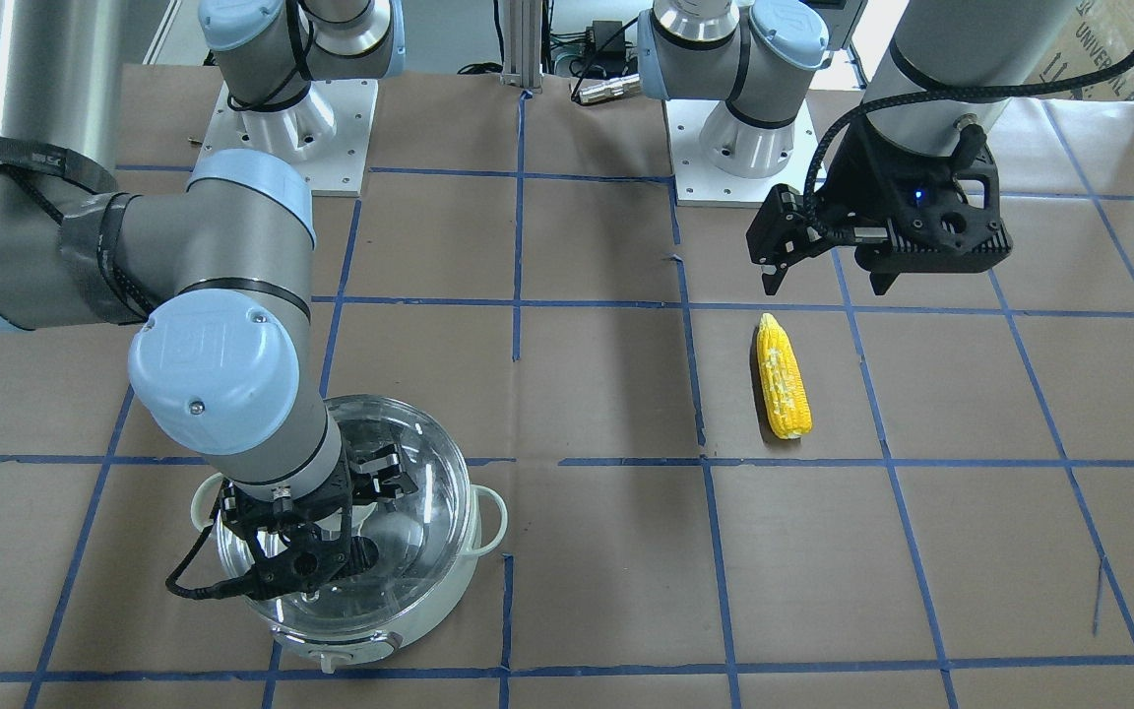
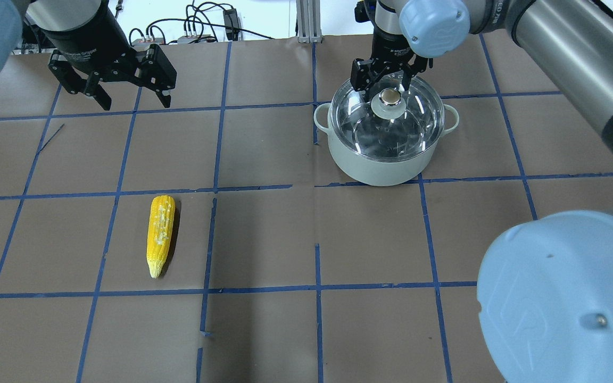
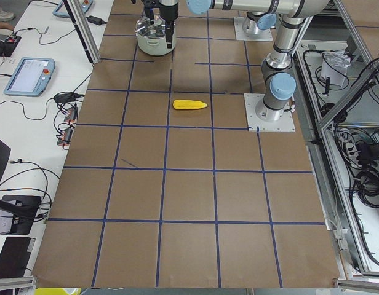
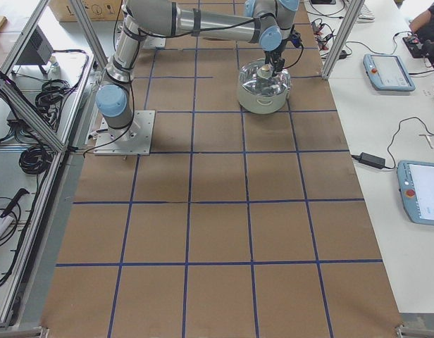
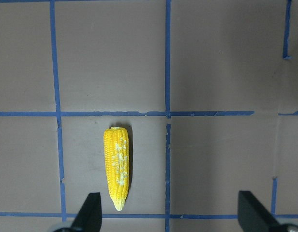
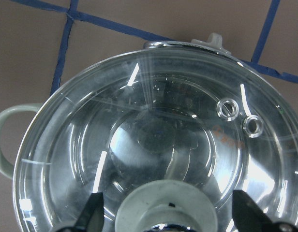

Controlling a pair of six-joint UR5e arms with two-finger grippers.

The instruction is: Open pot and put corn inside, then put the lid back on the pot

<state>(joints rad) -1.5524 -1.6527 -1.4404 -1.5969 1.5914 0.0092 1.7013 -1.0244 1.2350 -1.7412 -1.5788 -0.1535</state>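
The pale mint pot stands on the table with the clear glass lid on it. My right gripper is open, and its fingers stand on either side of the lid's shiny knob without closing on it. In the right wrist view the lid fills the frame, with the knob's pale ring between the fingers. The yellow corn lies flat on the table, tapered end toward the robot. My left gripper is open and empty, above the table beyond the corn.
Brown paper with a blue tape grid covers the table. The arm base plates sit at the robot's edge. The pot's control knob faces the operators' side. Tablets and cables lie on side benches.
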